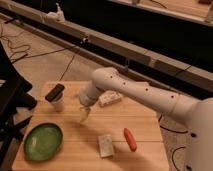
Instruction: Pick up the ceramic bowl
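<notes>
The ceramic bowl [43,141] is wide, shallow and glossy green with a darker rim. It sits on the wooden table [145,150] at the front left. My white arm reaches in from the right across the table. My gripper [84,114] hangs from its end over the middle-left of the table, above and to the right of the bowl and apart from it. It holds nothing that I can see.
A small white cup [57,102] with a dark object across its top stands at the back left. A pale packet [111,97] lies behind the arm. A whitish block [105,145] and a red pepper [130,139] lie at the front. Cables run over the floor behind.
</notes>
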`<state>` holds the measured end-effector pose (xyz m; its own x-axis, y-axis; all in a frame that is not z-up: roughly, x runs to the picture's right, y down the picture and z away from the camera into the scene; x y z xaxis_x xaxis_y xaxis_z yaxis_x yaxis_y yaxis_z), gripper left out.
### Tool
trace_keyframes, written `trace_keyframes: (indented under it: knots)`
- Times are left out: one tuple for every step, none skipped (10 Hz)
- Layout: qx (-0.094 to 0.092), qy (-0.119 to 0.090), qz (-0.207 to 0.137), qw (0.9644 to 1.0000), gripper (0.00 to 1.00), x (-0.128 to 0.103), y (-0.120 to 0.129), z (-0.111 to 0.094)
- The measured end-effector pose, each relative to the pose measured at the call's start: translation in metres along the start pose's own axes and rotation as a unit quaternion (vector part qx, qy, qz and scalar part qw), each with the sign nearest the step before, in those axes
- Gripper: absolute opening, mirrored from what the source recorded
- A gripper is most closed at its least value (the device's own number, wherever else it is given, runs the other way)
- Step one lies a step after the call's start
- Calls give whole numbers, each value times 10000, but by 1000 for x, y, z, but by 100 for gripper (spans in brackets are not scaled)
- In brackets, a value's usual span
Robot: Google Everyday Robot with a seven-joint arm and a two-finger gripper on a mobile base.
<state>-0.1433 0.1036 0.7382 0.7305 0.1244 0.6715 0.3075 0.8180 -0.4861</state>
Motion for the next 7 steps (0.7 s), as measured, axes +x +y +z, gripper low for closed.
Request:
trace_keyframes:
  knots:
    - [1,0,5,10000,80,0,0,0]
    - [4,1,9,10000,80,1,0,-1]
    - [3,0,5,10000,80,0,0,0]
    - [1,1,2,10000,80,0,0,0]
    - [9,7,12,10000,80,1,0,-1]
    - [-14,74,-37,10000,80,0,0,2]
    - [-63,97,-78,9999,80,-2,2,7]
